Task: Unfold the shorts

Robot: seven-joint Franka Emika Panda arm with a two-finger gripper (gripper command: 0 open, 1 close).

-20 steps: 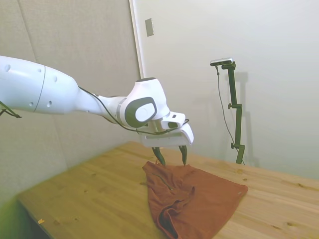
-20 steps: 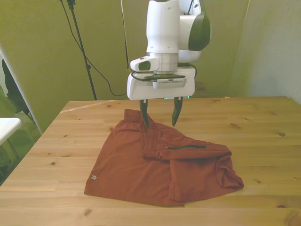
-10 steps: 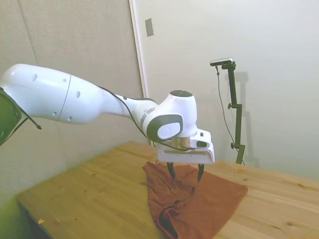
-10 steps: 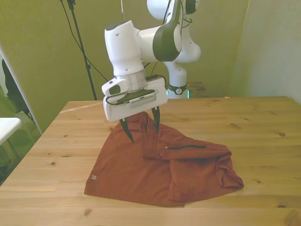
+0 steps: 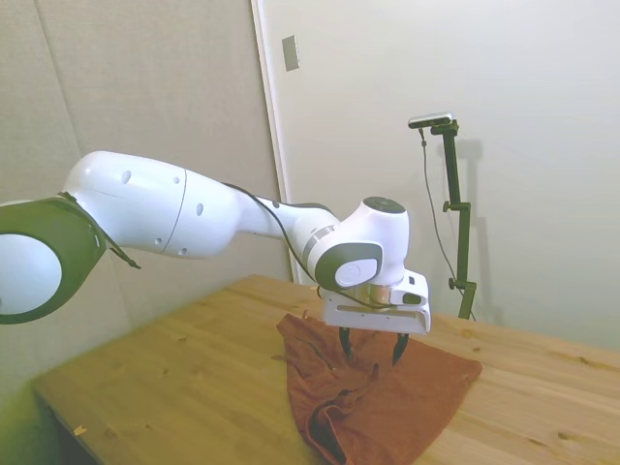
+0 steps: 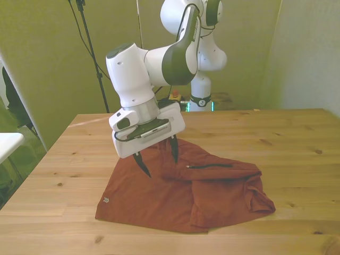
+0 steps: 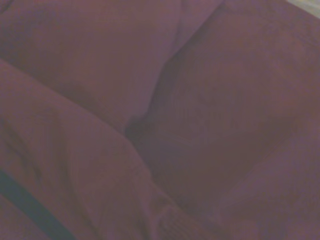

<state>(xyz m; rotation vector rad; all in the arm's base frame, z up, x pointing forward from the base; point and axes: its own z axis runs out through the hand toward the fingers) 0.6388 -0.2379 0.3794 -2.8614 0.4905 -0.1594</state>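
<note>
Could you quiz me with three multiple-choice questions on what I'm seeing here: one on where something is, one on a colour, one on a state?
1. Where is the gripper?
A. Just above the shorts
B. Off beside the table
C. High near the wall

2. What colour are the shorts?
A. Blue
B. Rust-orange
C. White

3. How are the gripper's fingers?
A. Shut on the fabric
B. Hidden
C. Open, holding nothing

Answers:
1 A: in the side view the gripper hangs right over the cloth.
2 B: both table views show rust-orange fabric.
3 C: a clear gap separates the two dark fingers.
</note>
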